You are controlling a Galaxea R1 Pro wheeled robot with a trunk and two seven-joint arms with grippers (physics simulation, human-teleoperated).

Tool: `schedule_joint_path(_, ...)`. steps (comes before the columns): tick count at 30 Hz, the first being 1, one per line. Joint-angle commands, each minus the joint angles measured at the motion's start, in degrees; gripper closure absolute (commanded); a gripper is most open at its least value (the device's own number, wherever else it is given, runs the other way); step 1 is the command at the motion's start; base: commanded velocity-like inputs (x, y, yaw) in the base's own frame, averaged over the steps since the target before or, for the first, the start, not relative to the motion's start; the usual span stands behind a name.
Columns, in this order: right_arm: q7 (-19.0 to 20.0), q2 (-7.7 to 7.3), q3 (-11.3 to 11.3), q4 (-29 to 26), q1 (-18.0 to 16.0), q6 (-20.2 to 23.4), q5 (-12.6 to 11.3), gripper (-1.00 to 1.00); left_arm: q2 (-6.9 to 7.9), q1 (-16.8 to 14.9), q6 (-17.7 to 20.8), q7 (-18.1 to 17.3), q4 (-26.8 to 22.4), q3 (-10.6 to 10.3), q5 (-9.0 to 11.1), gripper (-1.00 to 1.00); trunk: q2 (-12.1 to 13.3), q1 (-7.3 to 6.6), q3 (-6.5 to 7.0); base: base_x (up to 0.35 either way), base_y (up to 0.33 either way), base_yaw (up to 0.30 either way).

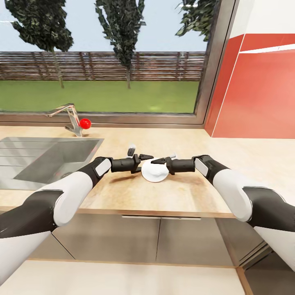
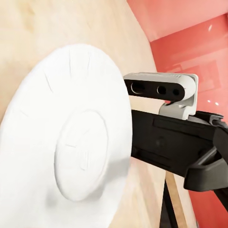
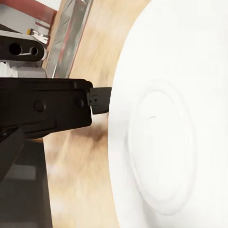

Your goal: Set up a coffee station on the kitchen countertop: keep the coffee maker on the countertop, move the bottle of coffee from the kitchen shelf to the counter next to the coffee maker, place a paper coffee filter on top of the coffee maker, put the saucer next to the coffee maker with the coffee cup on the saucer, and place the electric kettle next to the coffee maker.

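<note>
So both arms meet over the countertop (image 1: 184, 192), just right of the sink (image 1: 49, 157). The white saucer (image 1: 154, 171) sits between the left gripper (image 1: 144, 157) and the right gripper (image 1: 160, 160), roughly flat, whether on the wood or just above it I can't tell. From the head view each looks pinched on a rim, honestly can't tell. The wrist views fill in the saucer's round center ring (image 2: 80, 161) and a dark finger (image 3: 99, 100) touching its edge. The faucet (image 1: 67, 114) with its red knob (image 1: 85, 123) stands by the window.
</note>
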Motion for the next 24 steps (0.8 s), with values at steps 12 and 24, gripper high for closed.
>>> schedule_joint_path(12, -0.2, 0.02, 1.0, 0.0, 0.0, -2.4, 0.4, 1.0, 0.08, 0.0, 0.3, -0.1, 0.0, 0.2, 0.0, -1.0, 0.0, 0.0, -0.06, 0.0, 0.0, 0.0)
schedule_joint_path(24, -0.2, 0.02, 1.0, 0.0, 0.0, -2.6, 0.4, 1.0, 1.48, 0.0, 0.3, -0.3, -0.1, 0.2, 0.1, -1.0, 0.0, 0.0, -0.06, 0.0, 0.0, 0.0)
